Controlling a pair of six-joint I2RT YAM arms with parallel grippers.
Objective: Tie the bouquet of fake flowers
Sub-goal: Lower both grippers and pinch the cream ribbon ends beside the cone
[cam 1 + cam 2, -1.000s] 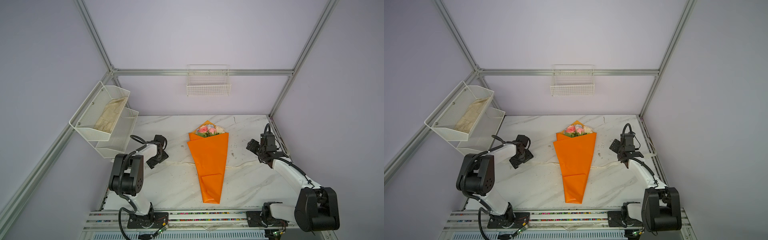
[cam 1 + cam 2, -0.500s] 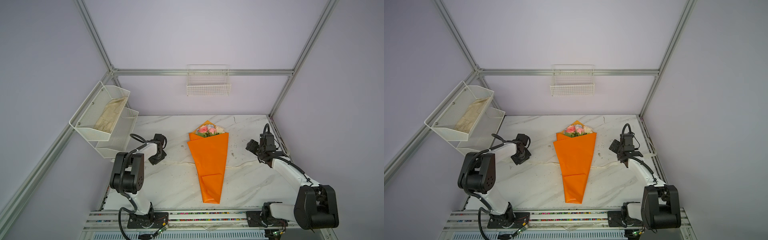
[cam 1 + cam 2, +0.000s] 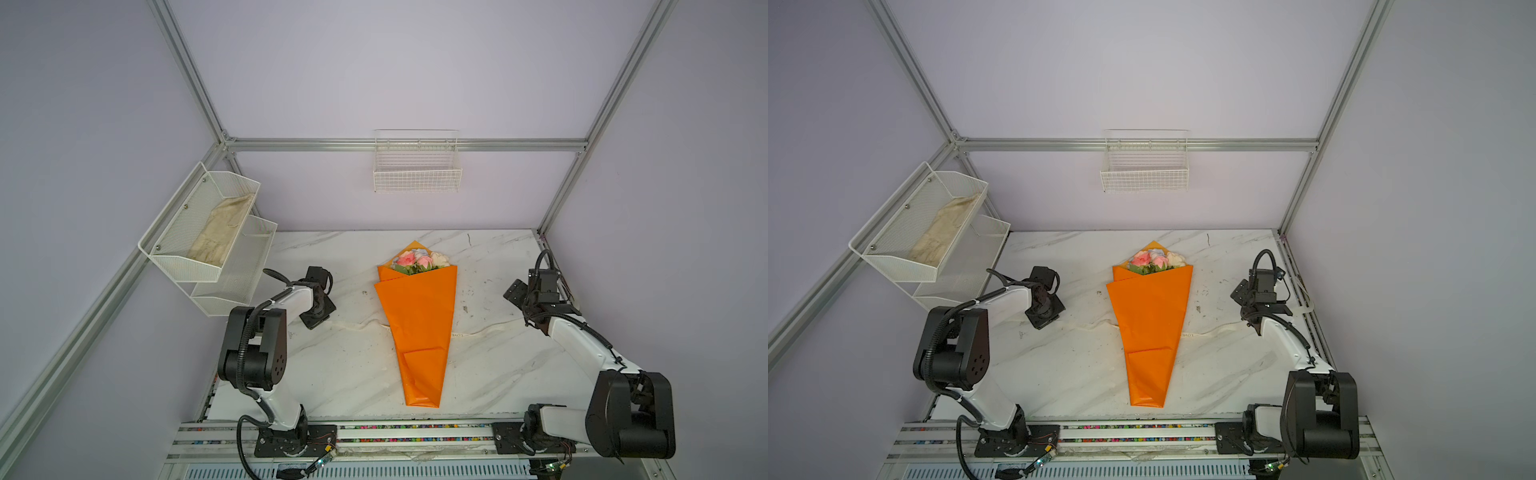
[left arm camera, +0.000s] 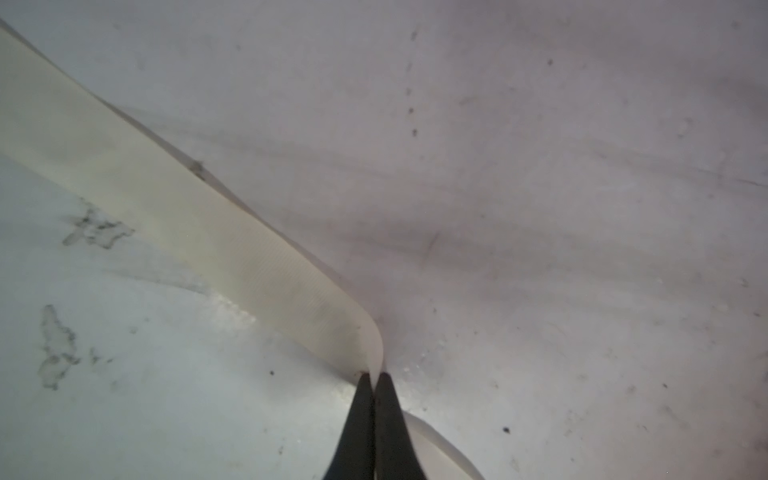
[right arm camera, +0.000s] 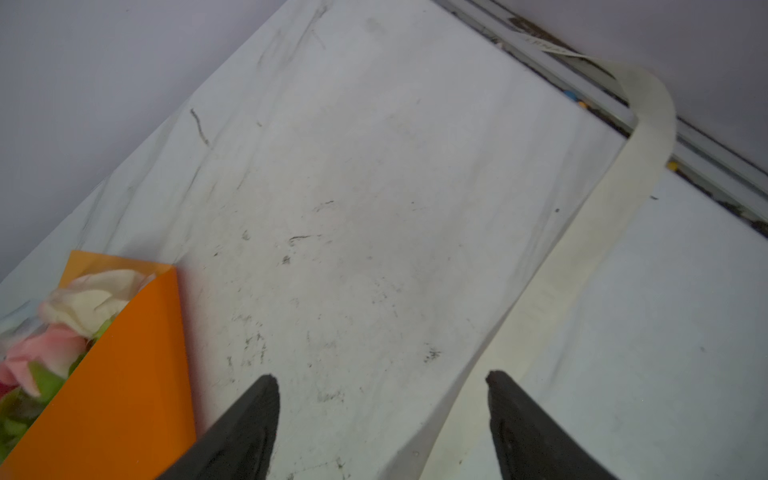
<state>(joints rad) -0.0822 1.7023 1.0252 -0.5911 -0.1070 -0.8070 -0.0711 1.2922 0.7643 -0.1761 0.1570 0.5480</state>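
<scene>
Roses [image 3: 419, 261] in orange wrap [image 3: 419, 324], mesh shelf [image 3: 187, 268] — beige cloth [image 3: 222, 232]

The bouquet [image 3: 417, 324] wears smooth orange paper [image 5: 124, 374] with a soft sheen; its petals [image 3: 409, 258] look like fabric. The ribbon [image 4: 232, 249] is a matt cream weave, finely ribbed. The table [image 3: 340, 374] is smooth marble-look, scuffed grey. At ten o'clock a white metal mesh shelf [image 3: 187, 268] holds rough beige cloth [image 3: 220, 232]; at twelve, a white wire basket [image 3: 417, 178].
</scene>
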